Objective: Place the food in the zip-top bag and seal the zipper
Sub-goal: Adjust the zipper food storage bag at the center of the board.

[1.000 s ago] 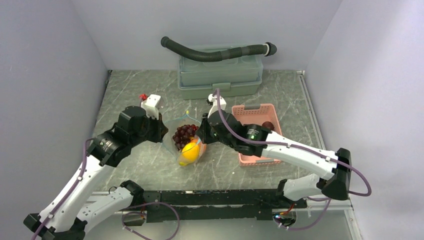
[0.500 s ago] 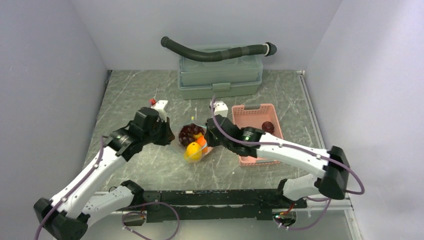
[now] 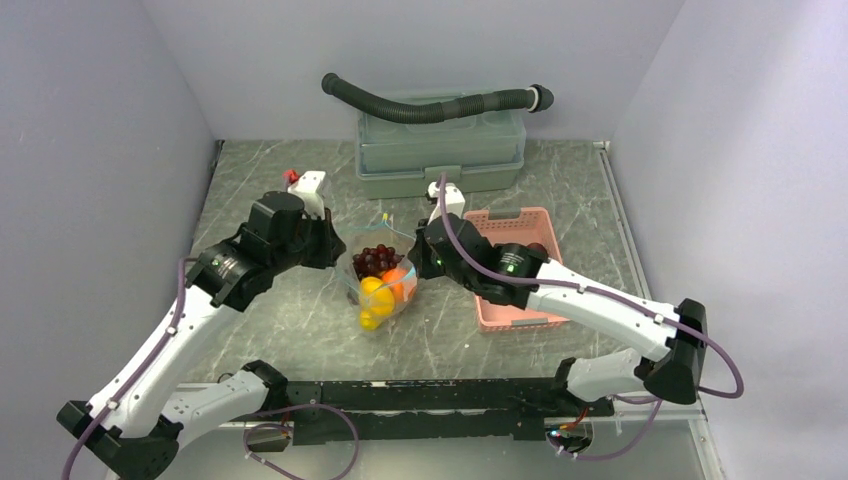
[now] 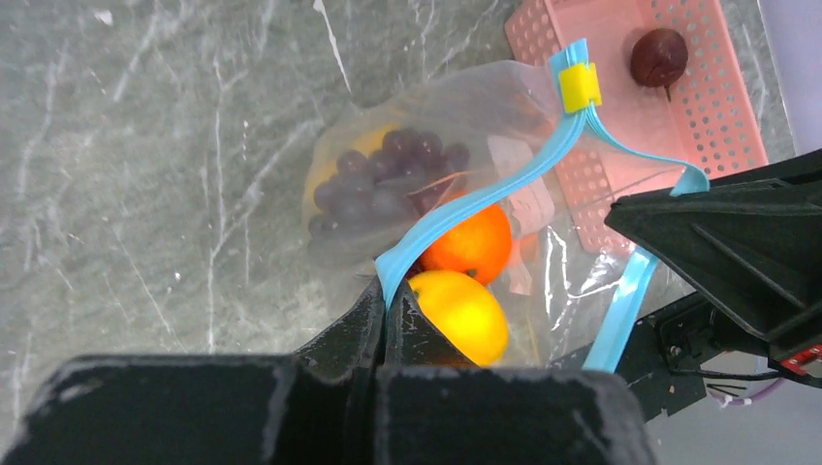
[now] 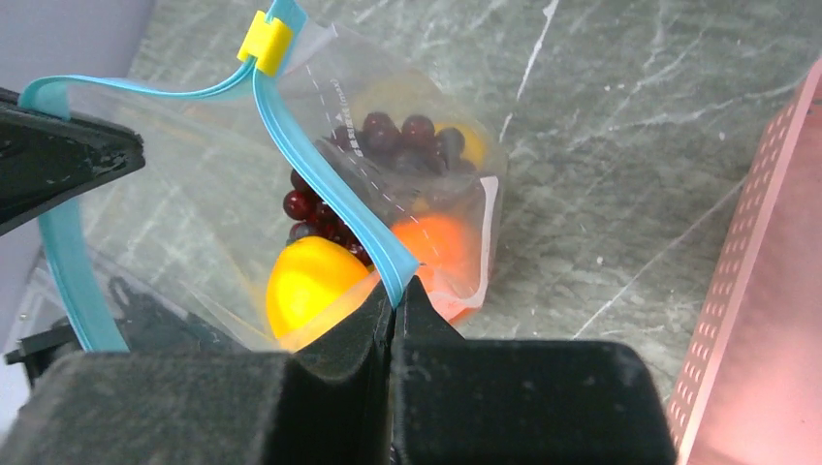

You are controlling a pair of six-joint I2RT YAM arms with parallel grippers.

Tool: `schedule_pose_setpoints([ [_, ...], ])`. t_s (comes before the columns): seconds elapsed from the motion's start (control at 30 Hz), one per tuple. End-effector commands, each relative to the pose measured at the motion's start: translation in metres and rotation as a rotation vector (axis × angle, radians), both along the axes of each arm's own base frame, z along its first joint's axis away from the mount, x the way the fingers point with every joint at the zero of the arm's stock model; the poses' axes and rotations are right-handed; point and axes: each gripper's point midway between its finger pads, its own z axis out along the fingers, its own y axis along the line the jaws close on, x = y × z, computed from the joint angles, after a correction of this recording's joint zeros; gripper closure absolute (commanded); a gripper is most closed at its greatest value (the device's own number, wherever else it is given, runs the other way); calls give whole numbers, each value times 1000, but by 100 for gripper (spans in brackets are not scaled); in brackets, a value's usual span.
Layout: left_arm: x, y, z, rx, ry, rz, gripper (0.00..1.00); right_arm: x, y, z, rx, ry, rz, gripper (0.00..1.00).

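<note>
Grey tabletop [image 4: 145, 145]; zipper [image 4: 485, 199] pinched in left end effector [image 4: 386, 293], right end effector [image 5: 395, 291] (bag [image 4: 456, 107] between)

Grey marbled table [image 3: 270, 190], pale lavender walls [image 3: 100, 120]

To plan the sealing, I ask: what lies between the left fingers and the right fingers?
The zip-top bag hangs there with the food inside and its mouth open. The top external view shows it, and both wrist views too.

Fruit [image 3: 384, 286] in bag [image 4: 456, 97], basket [image 3: 505, 214] to right
</note>
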Motion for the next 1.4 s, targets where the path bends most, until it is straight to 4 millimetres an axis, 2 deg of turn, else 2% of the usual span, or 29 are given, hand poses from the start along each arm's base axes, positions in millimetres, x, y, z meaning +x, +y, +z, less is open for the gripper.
schedule_pose_setpoints([
  [0.0, 8, 10, 27, 45, -93, 11, 100, 6, -3, 42, 68, -85, -17, 100],
  [0.27, 18, 21, 29, 121, -127, 41, 100, 12, 9, 8, 48, -29, -14, 100],
  [0.5, 21, 30, 38, 154, -165, 73, 100, 22, 20, -7, 64, 10, 1, 100],
  [0.7, 19, 19, 37, 127, -147, 17, 100, 28, 34, -27, 85, 63, 19, 100],
  [0.93, 15, 1, 10, 107, -83, -70, 100, 31, 36, -48, 64, 105, 16, 100],
  [1.2, 11, -11, -10, 85, -57, -137, 100, 29, 22, -49, 59, 100, -10, 100],
  [1.37, 8, -13, -18, 78, -48, -152, 100, 26, 14, -36, 74, 77, -14, 89],
])
